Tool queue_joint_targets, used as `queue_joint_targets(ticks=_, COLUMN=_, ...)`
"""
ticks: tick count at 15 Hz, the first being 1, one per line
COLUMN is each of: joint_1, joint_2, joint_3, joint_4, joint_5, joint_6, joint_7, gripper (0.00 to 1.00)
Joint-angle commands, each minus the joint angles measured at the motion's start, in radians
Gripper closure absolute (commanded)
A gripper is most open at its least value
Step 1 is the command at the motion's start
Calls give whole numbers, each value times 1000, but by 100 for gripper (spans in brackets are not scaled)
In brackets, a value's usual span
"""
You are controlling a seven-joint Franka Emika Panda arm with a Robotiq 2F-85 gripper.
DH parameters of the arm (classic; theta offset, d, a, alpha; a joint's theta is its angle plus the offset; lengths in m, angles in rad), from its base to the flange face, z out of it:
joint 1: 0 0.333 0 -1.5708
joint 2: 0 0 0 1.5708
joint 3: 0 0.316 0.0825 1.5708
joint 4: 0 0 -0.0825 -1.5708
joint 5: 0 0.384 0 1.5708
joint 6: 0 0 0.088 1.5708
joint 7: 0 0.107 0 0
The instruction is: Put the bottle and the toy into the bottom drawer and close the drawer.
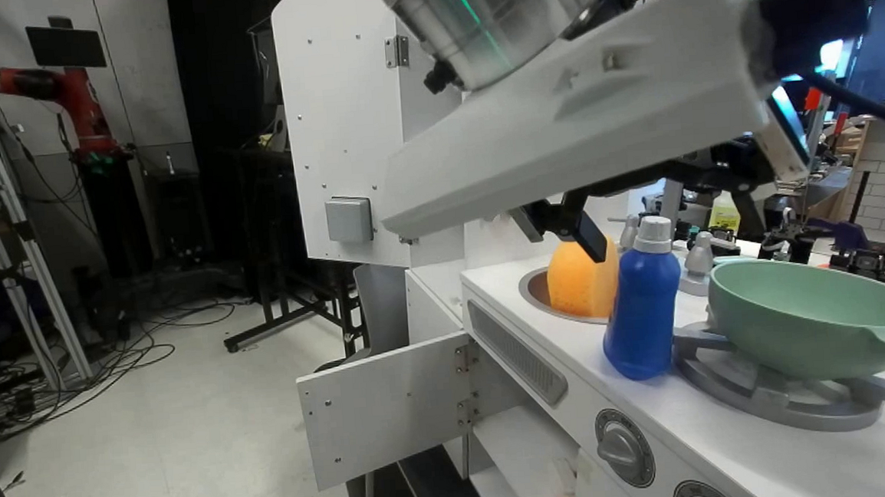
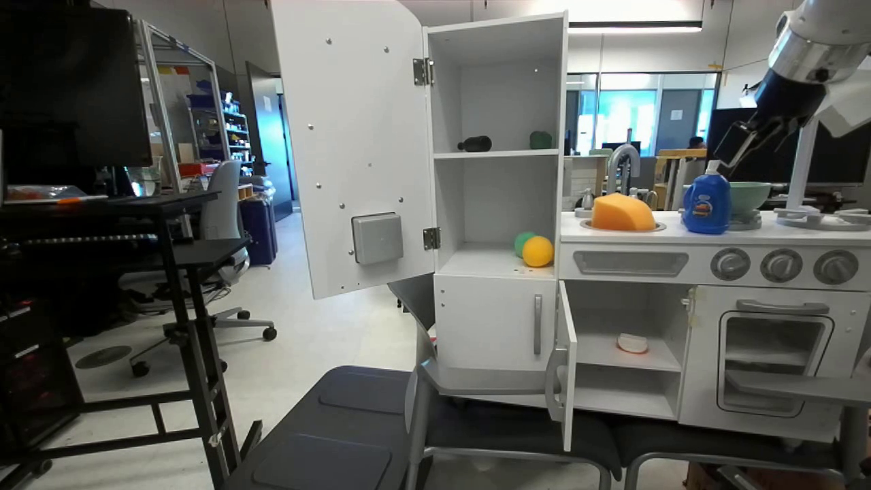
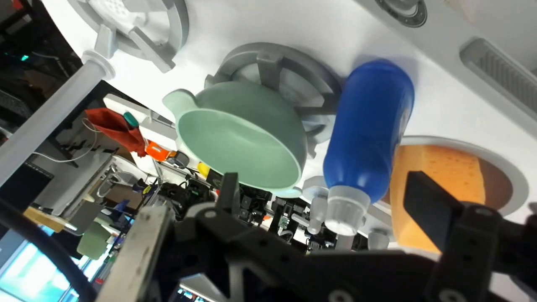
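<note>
The blue bottle (image 2: 708, 204) with its white cap stands upright on the white countertop, beside the green bowl. Above it hangs my gripper (image 2: 735, 144), jaws spread wide and nothing held. In the wrist view the bottle's cap (image 3: 346, 212) appears between the two fingers (image 3: 432, 197), with no contact visible. An orange cheese-like toy (image 1: 579, 286) sits in the small round sink close to the bottle; a finger partly covers it in the wrist view. What best fits the bottom drawer is the low white compartment (image 2: 605, 388) under the sink, its hinged door (image 1: 391, 409) swung open.
The green bowl (image 3: 247, 138) rests on a grey burner. Left of the counter rises a tall cupboard with its big door (image 2: 367, 136) open; green and orange balls (image 2: 537, 252) lie inside. A small pale piece (image 2: 633, 343) lies in the low compartment. A faucet (image 2: 622, 160) stands behind.
</note>
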Motion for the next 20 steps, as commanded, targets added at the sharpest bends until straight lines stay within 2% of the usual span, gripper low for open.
queue_joint_targets(ticks=1, joint_1=-118, joint_2=60, joint_3=61, joint_4=132, joint_5=-1, joint_6=200, joint_7=54, gripper=0)
queue_joint_targets(ticks=2, joint_1=-154, joint_2=62, joint_3=92, joint_4=149, joint_5=10, joint_6=198, joint_7=42, gripper=0)
queue_joint_targets(ticks=5, joint_1=-201, joint_2=84, joint_3=137, joint_4=198, joint_5=-5, joint_6=200, joint_7=60, gripper=0)
queue_joint_targets(ticks=16, joint_1=-278, joint_2=140, joint_3=227, joint_4=339, joint_5=-22, joint_6=195, joint_7=86, gripper=0)
queue_joint_targets(ticks=18, joint_1=-319, joint_2=133, joint_3=261, joint_4=350, joint_5=-12, joint_6=189, joint_7=51, gripper=0)
queue_joint_targets(ticks=20, joint_1=-326, joint_2=132, joint_3=272, joint_4=362, joint_5=-18, joint_6=188, joint_7=59, gripper=0)
